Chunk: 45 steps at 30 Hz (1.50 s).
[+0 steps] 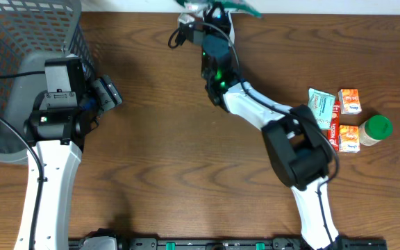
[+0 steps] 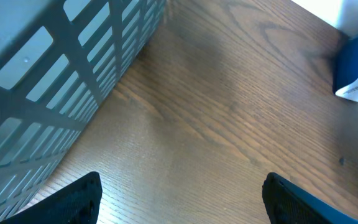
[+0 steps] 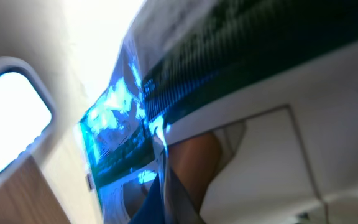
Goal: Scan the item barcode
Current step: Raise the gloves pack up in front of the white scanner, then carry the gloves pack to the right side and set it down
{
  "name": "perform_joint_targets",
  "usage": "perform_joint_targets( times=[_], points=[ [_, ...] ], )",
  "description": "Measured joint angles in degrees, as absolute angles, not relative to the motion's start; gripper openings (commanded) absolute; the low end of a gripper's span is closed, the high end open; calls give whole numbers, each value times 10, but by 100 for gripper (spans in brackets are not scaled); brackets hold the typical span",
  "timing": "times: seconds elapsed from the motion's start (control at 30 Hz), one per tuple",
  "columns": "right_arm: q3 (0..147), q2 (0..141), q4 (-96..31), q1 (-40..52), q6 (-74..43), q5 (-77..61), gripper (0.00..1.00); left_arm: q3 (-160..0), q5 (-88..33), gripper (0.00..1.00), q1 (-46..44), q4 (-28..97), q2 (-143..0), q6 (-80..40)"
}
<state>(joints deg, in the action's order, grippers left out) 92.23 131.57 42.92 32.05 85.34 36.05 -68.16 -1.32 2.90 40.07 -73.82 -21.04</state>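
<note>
Clamping packet (image 1: 243, 8) in right gripper (image 1: 210, 10) at twelve-o'clock table (image 1: 158, 146) edge; holding left gripper (image 1: 111, 94) splayed by nine-o'clock basket (image 1: 19, 28), open wood between.

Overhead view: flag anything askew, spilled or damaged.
Nothing looks spilled or damaged. Only the teal packet stands out: it lies at a slant beside the orange boxes and seems to overlap the red box.

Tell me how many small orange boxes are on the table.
2 orange boxes: one right of the teal packet, the other below it in the overhead view, left of the green-lidded jar. More could be hidden under the right arm.
</note>
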Motion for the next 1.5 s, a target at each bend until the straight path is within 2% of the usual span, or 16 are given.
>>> perform_joint_targets(
  times=[0.13, 0.37, 0.6, 0.87, 0.97, 1.07, 1.3, 1.5],
  points=[
    [922, 1357, 475, 322, 855, 354, 1, -682, -13, 84, 29, 401, -738, -210],
    [922, 1369, 463, 328, 845, 354, 1, -682, -13, 84, 29, 401, -738, -210],
    [922, 1369, 414, 345, 766, 357, 1, -682, -13, 84, 29, 401, -738, -210],
    [922, 1369, 477, 341, 673, 397, 1, -682, -13, 84, 29, 401, -738, -210],
    [922, 1359, 459, 338, 631, 416, 1, -682, -13, 84, 29, 401, -738, -210],
    [921, 1325, 376, 335, 594, 423, 1, -682, -13, 84, 29, 401, -738, -210],
    [924, 1108, 6, 329, 429, 388, 1, -682, -13, 84, 29, 401, -738, -210],
    [930, 933, -293, 267, 247, 239, 1, -682, -13, 84, 29, 402, -738, -210]
  ],
)
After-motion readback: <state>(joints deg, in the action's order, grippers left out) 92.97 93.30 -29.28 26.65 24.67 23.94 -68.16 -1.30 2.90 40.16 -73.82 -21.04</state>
